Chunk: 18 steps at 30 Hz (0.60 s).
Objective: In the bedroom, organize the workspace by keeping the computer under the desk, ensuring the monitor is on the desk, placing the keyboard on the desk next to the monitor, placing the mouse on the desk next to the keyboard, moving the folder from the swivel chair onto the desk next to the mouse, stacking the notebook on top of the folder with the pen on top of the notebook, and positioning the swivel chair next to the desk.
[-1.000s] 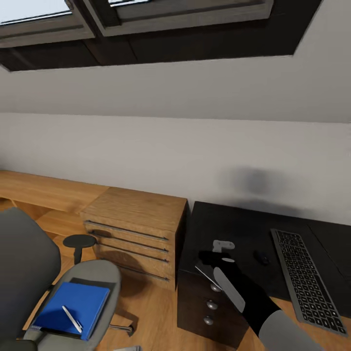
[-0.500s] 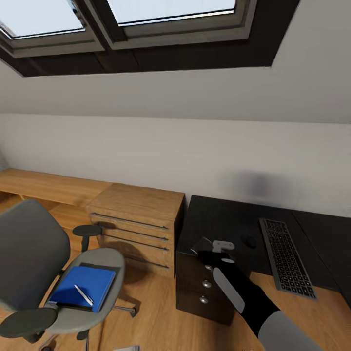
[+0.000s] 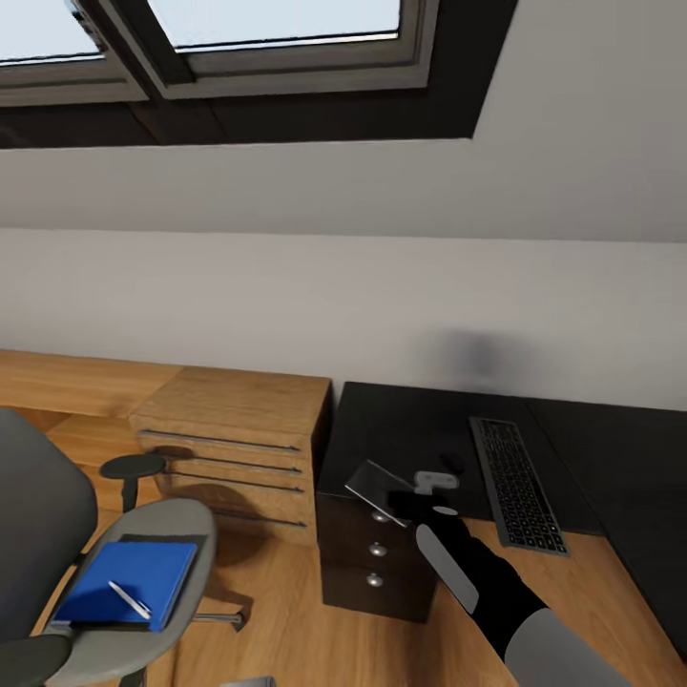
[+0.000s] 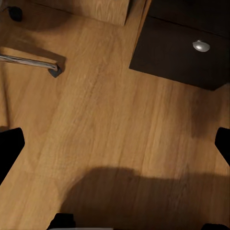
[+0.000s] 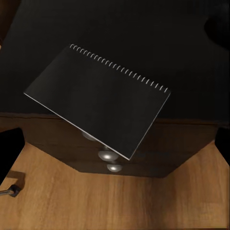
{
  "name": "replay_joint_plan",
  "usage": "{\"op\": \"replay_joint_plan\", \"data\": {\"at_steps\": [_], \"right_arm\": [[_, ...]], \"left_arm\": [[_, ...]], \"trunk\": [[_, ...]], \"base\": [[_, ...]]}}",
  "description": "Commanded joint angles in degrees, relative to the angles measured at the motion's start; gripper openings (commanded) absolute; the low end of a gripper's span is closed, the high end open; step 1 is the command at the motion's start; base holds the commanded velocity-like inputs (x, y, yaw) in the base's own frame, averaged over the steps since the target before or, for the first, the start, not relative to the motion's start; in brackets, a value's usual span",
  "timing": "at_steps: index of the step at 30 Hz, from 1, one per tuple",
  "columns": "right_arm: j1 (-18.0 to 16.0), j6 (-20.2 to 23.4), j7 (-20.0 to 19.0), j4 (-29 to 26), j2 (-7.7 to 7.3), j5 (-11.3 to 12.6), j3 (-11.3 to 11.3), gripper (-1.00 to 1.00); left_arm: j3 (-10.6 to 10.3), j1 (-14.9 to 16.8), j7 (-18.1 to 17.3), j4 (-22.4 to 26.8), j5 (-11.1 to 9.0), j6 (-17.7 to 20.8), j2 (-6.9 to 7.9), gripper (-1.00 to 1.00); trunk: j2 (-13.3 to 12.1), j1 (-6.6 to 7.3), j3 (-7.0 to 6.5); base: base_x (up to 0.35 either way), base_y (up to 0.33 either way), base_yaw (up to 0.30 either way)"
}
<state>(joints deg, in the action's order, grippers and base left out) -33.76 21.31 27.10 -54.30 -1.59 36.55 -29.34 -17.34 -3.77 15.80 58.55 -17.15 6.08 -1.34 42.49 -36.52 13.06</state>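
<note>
My right gripper (image 3: 410,498) is open above the notebook (image 3: 377,485), a thin grey sheet lying over the front corner of the black desk (image 3: 401,425). The right wrist view shows the notebook (image 5: 98,98) with its spiral edge, on the desk top (image 5: 120,24) and above the drawer knobs (image 5: 108,155). The keyboard (image 3: 515,482) lies on the desk, with the small black mouse (image 3: 454,464) beside it. The blue folder (image 3: 124,580) rests on the swivel chair (image 3: 143,534) seat, the white pen (image 3: 127,599) on top. My left gripper (image 4: 115,148) is open over the plank floor.
A light wooden chest (image 3: 234,429) with bar handles stands between the chair and the desk. A low wooden ledge (image 3: 67,377) runs along the grey wall. A chrome chair leg (image 4: 28,61) and a dark drawer front (image 4: 182,52) lie close to the left gripper.
The head view has shifted, so the desk and chair sit further left. The notebook now sticks out to the left of the right gripper.
</note>
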Motion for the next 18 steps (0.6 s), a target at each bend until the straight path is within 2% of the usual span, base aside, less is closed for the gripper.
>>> {"op": "replay_joint_plan", "data": {"at_steps": [1, 18], "right_arm": [[-0.08, 0.14, 0.50, -0.09, -0.05, 0.42, -0.27, 1.00], [-0.08, 0.14, 0.50, -0.09, 0.01, 0.47, -0.29, 1.00]], "left_arm": [[-0.11, -0.01, 0.37, 0.16, -0.43, 0.25, 0.02, 1.00], [-0.18, -0.01, 0.37, 0.10, -0.43, 0.08, 0.19, 1.00]], "trunk": [[0.07, -0.02, 0.08], [0.07, -0.02, 0.10]], "base": [[-0.001, 0.000, -0.129], [0.000, 0.000, -0.020]]}}
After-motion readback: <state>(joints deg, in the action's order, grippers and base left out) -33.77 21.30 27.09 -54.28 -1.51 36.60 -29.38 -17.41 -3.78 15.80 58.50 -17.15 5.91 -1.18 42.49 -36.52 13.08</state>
